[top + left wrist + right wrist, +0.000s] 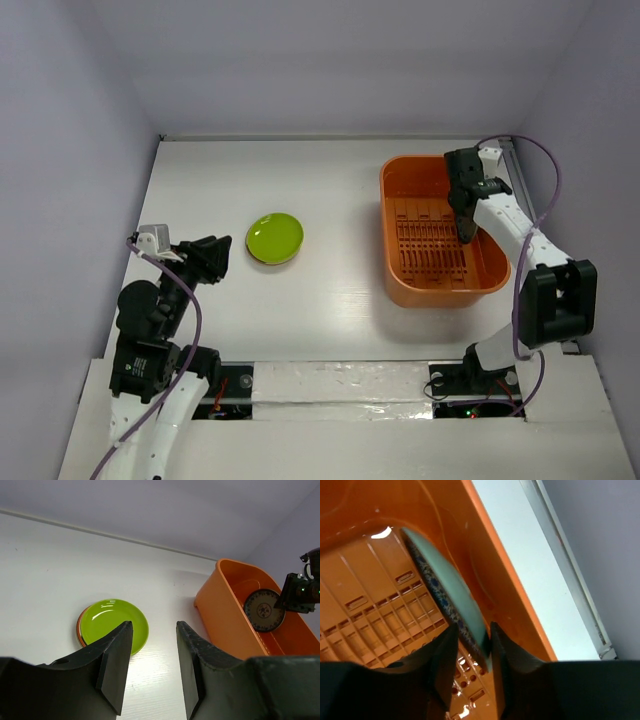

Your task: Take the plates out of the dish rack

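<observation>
The orange dish rack (441,291) stands at the right of the table. My right gripper (466,233) reaches down into it, and its jaws (472,631) are shut on the rim of the blue-white patterned plate (445,587), which stands on edge by the rack's right wall (490,555). That plate (263,611) also shows in the left wrist view. A yellow-green plate (275,238) tops a small stack on the table, with an orange-red rim (79,628) under it. My left gripper (154,626) is open and empty, just left of the stack (222,258).
The rack's slotted floor (430,245) holds no other plates that I can see. A metal rail (570,565) runs along the table's right edge beside the rack. White walls close in the table at the back and sides.
</observation>
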`<state>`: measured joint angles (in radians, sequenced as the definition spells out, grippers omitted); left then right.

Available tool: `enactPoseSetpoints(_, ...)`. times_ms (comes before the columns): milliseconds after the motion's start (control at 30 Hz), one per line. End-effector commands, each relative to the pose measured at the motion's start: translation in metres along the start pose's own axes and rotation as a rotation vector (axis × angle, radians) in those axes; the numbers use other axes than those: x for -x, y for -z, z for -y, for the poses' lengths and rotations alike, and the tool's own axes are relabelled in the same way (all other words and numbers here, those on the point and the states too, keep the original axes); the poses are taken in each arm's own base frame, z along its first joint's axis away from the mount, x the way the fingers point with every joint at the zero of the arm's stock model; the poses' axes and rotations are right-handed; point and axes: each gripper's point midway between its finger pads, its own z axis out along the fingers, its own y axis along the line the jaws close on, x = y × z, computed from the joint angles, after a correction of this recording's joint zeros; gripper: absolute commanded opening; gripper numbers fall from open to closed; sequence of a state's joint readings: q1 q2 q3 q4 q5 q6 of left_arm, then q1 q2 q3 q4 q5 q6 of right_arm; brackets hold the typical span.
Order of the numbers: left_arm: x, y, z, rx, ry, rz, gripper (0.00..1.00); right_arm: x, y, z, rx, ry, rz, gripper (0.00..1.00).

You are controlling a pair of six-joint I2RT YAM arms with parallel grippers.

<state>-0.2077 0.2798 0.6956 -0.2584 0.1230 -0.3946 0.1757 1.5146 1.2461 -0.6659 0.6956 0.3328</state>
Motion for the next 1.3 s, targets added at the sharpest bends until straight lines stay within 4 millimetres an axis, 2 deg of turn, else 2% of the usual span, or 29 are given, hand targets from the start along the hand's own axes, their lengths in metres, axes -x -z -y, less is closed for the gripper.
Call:
enactPoseSetpoints(0,0.006,-0.006,0.004,-0.017,-0.004,0.020,0.37,0.029,-0.002,-0.003,0.017,-0.027,0.041,0.36)
enactPoseSetpoints(100,0.006,-0.006,0.003,-0.015,-0.004,0.019,0.37,0.029,-0.006,-0.002,-0.011,-0.002,0.032,0.26)
enactPoseSetpoints(200,0.006,-0.007,0.004,-0.017,-0.004,0.020,0.37,0.033,-0.001,0.002,-0.012,0.006,0.039,0.16)
enactPoseSetpoints(333,0.005,-0.007,0.003,-0.015,-0.004,0.015,0.37,0.046,0.020,0.013,0.020,-0.010,0.079,0.00)
enactPoseSetpoints(400,0.005,-0.008,0.003,-0.016,-0.004,0.015,0.37,0.054,0.035,0.018,0.037,-0.010,0.099,0.00)
enactPoseSetpoints(533,0.004,-0.008,0.003,-0.015,-0.003,0.012,0.37,0.078,0.077,0.029,0.074,-0.040,0.183,0.00)
enactPoseSetpoints(600,0.005,-0.008,0.003,-0.014,-0.003,0.014,0.37,0.092,0.110,0.030,0.135,-0.070,0.244,0.00)
enactPoseSetpoints(667,0.005,-0.008,0.003,-0.014,-0.003,0.014,0.37,0.100,0.134,0.027,0.197,-0.096,0.292,0.00)
enactPoseSetpoints(700,0.004,-0.008,0.003,-0.016,-0.003,0.011,0.37,0.106,0.158,0.021,0.271,-0.121,0.338,0.00)
enactPoseSetpoints(733,0.005,-0.008,0.004,-0.018,-0.004,0.014,0.37,0.111,0.172,0.015,0.320,-0.140,0.365,0.00)
enactPoseSetpoints(767,0.005,-0.008,0.003,-0.017,-0.003,0.013,0.37,0.112,0.184,0.006,0.380,-0.149,0.384,0.00)
enactPoseSetpoints(800,0.005,-0.009,0.001,-0.008,-0.004,0.014,0.37,0.119,0.211,-0.017,0.532,-0.178,0.426,0.00)
enactPoseSetpoints(867,0.005,-0.009,0.001,-0.008,-0.004,0.014,0.37,0.111,0.226,-0.054,0.700,-0.178,0.427,0.00)
enactPoseSetpoints(900,0.004,-0.009,0.001,-0.008,-0.003,0.012,0.37,0.114,0.248,-0.081,0.859,-0.206,0.439,0.00)
enactPoseSetpoints(933,0.005,-0.009,0.001,-0.004,-0.002,0.014,0.37,0.104,0.256,-0.106,0.935,-0.191,0.417,0.00)
enactPoseSetpoints(967,0.004,-0.009,0.000,-0.001,-0.001,0.009,0.37,0.089,0.254,-0.127,0.982,-0.174,0.382,0.00)
enactPoseSetpoints(1000,0.003,-0.010,0.000,0.001,-0.001,0.008,0.37,0.091,0.267,-0.146,1.068,-0.210,0.379,0.00)
enactPoseSetpoints(1033,0.003,-0.010,-0.001,0.004,-0.001,0.008,0.37,0.081,0.274,-0.165,1.116,-0.198,0.349,0.00)
enactPoseSetpoints(1067,0.003,-0.010,-0.001,0.004,-0.003,0.008,0.37,0.066,0.268,-0.191,1.135,-0.172,0.296,0.00)
enactPoseSetpoints(1100,0.005,-0.009,-0.003,0.013,-0.001,0.014,0.37,0.062,0.278,-0.209,1.202,-0.186,0.272,0.00)
enactPoseSetpoints(1133,0.005,-0.009,-0.003,0.013,-0.001,0.014,0.37,0.049,0.285,-0.237,1.271,-0.177,0.229,0.00)
enactPoseSetpoints(1233,0.005,-0.009,-0.003,0.011,-0.002,0.015,0.37,0.026,0.292,-0.276,1.349,-0.157,0.161,0.00)
enactPoseSetpoints(1267,0.004,-0.009,-0.003,0.013,-0.001,0.014,0.37,0.008,0.286,-0.298,1.347,-0.136,0.119,0.00)
